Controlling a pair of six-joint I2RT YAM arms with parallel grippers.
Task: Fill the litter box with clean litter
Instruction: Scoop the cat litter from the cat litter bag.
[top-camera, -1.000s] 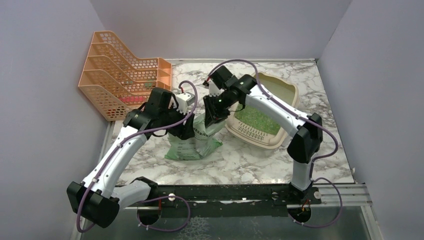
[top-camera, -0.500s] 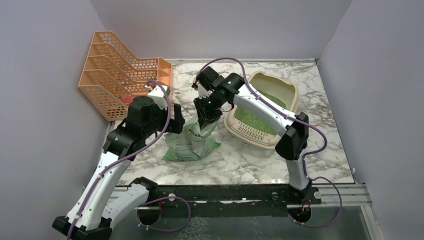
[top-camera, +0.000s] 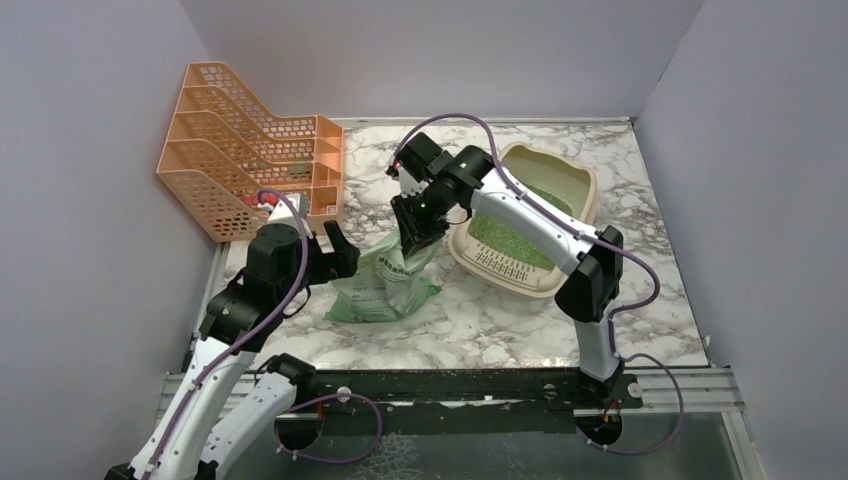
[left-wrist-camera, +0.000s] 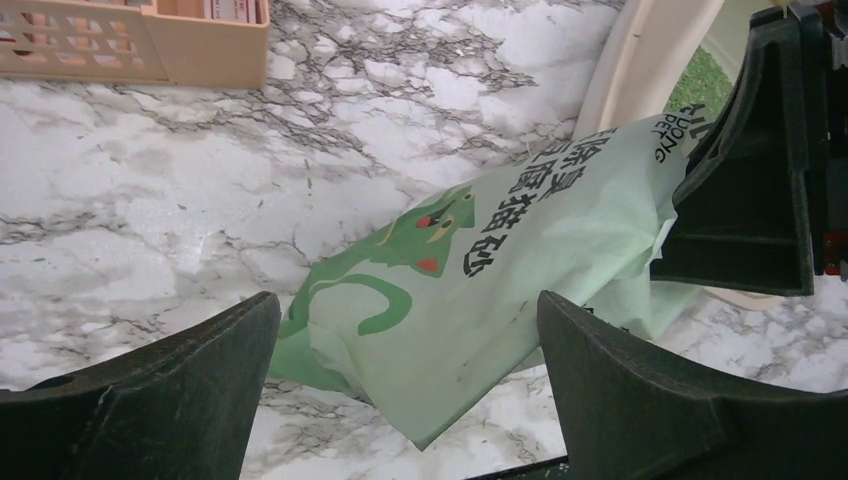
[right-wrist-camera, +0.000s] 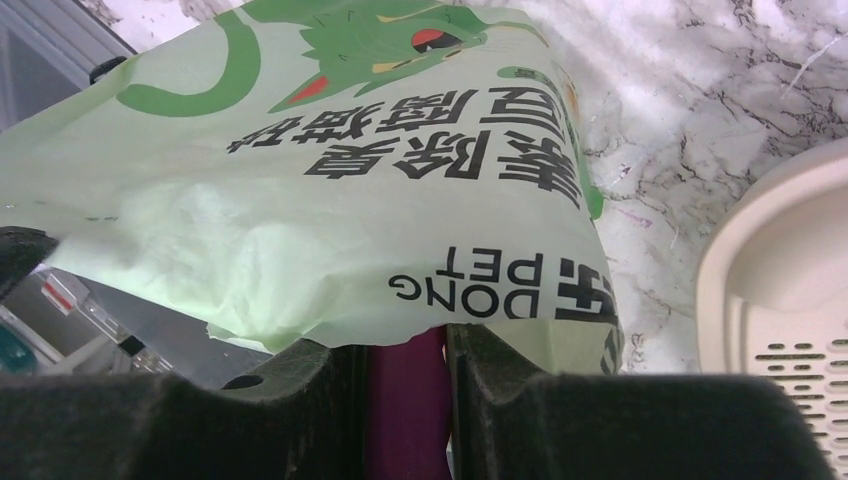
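The beige litter box (top-camera: 585, 186) sits right of centre with green clean litter (top-camera: 512, 238) spread inside. A soft green printed bag (top-camera: 385, 286) slumps on the marble just left of it. My right gripper (top-camera: 415, 236) is at the bag's top, nearly shut on it. The left gripper (top-camera: 335, 250) hangs open a little left of the bag (left-wrist-camera: 480, 260), fingers wide, touching nothing. The box's rim (left-wrist-camera: 640, 60) shows behind the bag.
An orange mesh file rack (top-camera: 240, 140) stands at the back left, its corner (left-wrist-camera: 130, 40) close beyond the left gripper. Grey walls close in both sides and the back. Marble table (top-camera: 480, 320) stretches toward the near edge rail.
The left gripper opened, let go of the bag and drew back to the left. The right gripper shifted slightly left, still at the bag's top.
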